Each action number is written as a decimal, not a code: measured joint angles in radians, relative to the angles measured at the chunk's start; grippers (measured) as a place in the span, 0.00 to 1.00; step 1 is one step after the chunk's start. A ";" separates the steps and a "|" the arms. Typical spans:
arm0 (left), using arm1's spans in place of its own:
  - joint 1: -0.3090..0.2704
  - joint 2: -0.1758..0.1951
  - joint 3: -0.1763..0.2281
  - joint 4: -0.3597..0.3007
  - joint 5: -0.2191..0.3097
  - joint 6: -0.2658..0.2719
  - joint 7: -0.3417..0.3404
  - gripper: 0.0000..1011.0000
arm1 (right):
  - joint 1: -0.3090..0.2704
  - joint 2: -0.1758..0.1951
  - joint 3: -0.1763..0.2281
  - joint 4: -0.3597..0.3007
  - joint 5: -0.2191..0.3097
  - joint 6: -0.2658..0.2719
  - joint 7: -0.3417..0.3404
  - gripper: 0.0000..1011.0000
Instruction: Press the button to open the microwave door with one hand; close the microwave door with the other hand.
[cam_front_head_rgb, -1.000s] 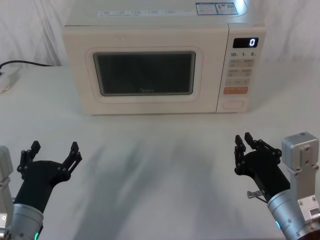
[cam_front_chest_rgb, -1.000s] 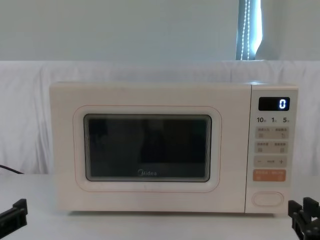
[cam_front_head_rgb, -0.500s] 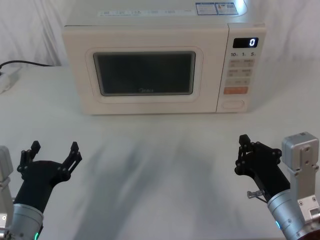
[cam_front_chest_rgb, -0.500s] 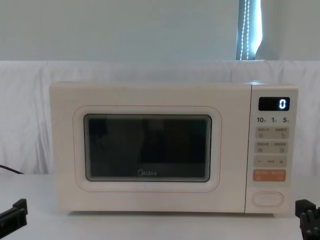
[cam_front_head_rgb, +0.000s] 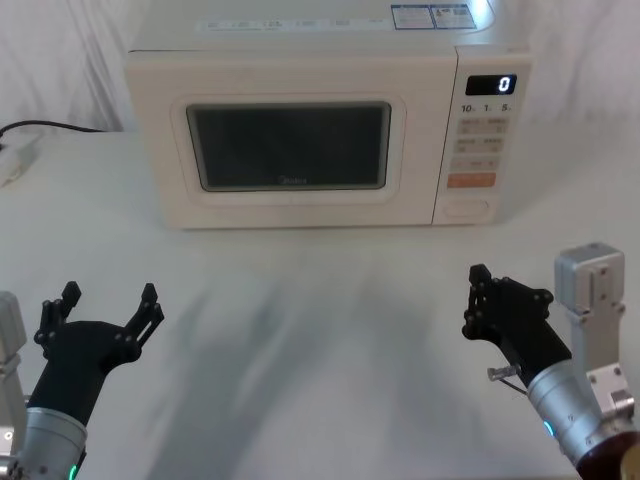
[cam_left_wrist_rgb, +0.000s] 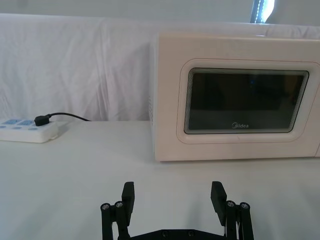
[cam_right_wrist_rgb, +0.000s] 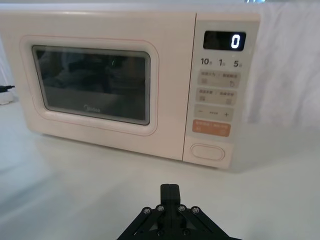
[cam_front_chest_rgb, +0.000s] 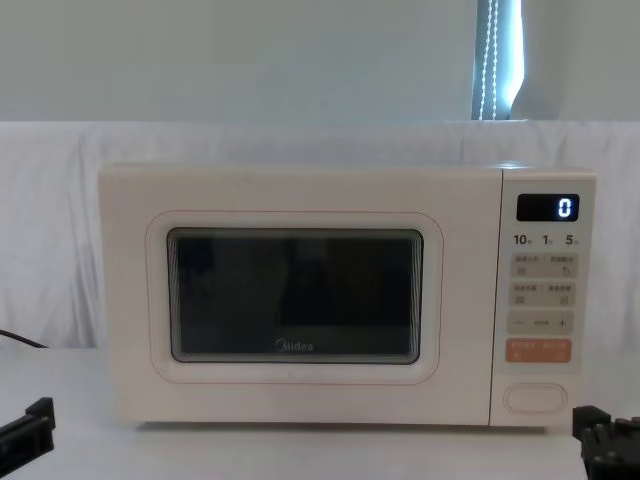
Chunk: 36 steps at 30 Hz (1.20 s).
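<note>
Microwave door (cam_front_head_rgb: 290, 150) flush, glass dark

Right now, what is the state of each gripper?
Left gripper: open, holding nothing.
Right gripper: shut, holding nothing.

The microwave door (cam_front_head_rgb: 290, 150) sits flush and closed, the button (cam_front_head_rgb: 466, 209) untouched. Both grippers hang low, well short of it — left gripper (cam_front_head_rgb: 105, 310) spread wide, right gripper (cam_front_head_rgb: 473, 298) pinched together.
</note>
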 joint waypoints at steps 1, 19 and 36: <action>0.000 0.000 0.000 0.000 0.000 0.000 0.000 0.99 | 0.008 -0.003 0.003 0.007 0.003 0.005 0.006 0.00; 0.000 0.000 0.000 0.000 0.000 0.000 0.000 0.99 | 0.216 -0.088 0.046 0.283 0.037 -0.015 0.080 0.00; 0.000 0.000 0.000 0.000 0.000 0.000 0.000 0.99 | 0.356 -0.087 0.070 0.455 0.027 -0.018 0.105 0.00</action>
